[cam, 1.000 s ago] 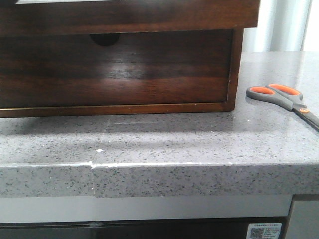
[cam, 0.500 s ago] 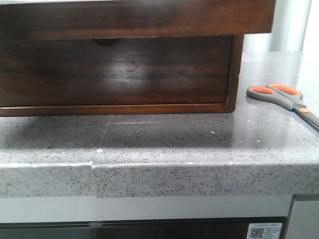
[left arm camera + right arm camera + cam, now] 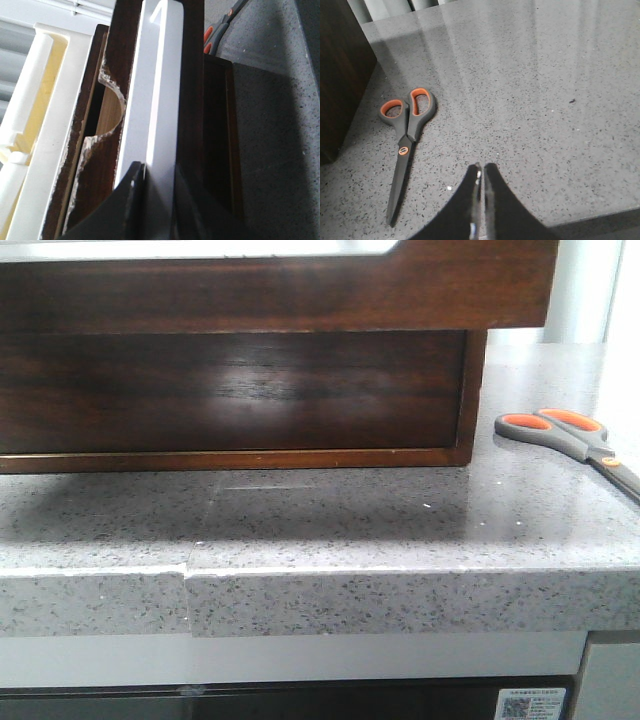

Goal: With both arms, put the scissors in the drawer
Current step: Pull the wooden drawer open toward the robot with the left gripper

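From where I stand the drawer [image 3: 280, 285] juts out of its cabinet [image 3: 300, 400] toward the front of the worktop [image 3: 330, 530], overhanging the frame below; I take it that it is drawn out so its open top can receive something dropped from above; the left end effector [image 3: 157, 172] sits at the drawer's front panel, its dark fingers [image 3: 131, 192] closed tight on the white-faced front edge with brown wood on either side, which reads to me as a pulling grip on the drawer; the half-round notch is visible in the left wrist view along a neighbouring panel edge; the scissors [image 3: 406, 145] lie flat on the speckled grey worktop, just beside the cabinet's right side and apart from it, blades together, handles toward the cabinet's rear; the right end effector [image 3: 480, 172] hovers over bare worktop near the scissors, its fingertips pressed together with nothing between them, touching nothing I can see; I judge it is waiting to part and descend for the pick; counting: one drawer, one cabinet, one pair of scissors, two end effectors, each seen only from its own wrist.
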Tool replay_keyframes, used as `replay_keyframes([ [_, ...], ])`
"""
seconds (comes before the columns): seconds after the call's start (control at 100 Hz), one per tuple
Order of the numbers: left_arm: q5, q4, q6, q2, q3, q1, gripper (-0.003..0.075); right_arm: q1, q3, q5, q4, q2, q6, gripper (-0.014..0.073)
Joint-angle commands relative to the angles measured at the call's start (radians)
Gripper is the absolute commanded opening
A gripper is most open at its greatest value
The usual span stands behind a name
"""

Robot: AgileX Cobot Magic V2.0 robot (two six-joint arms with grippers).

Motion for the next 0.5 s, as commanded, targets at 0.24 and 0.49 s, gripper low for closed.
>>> replay_keyframes([
  [0.24,-0.086,-0.047,-0.026,-0.010,-0.027,-0.005,0.0272,0.003,-0.033,-0.068,-0.007,0.015,-0.012,-0.0041],
  [0.49,-0.119,-0.133,-0.026,-0.107,-0.027,-0.005,0.0272,0.074,-0.033,-0.058,-0.007,0.019,-0.012,-0.0041],
])
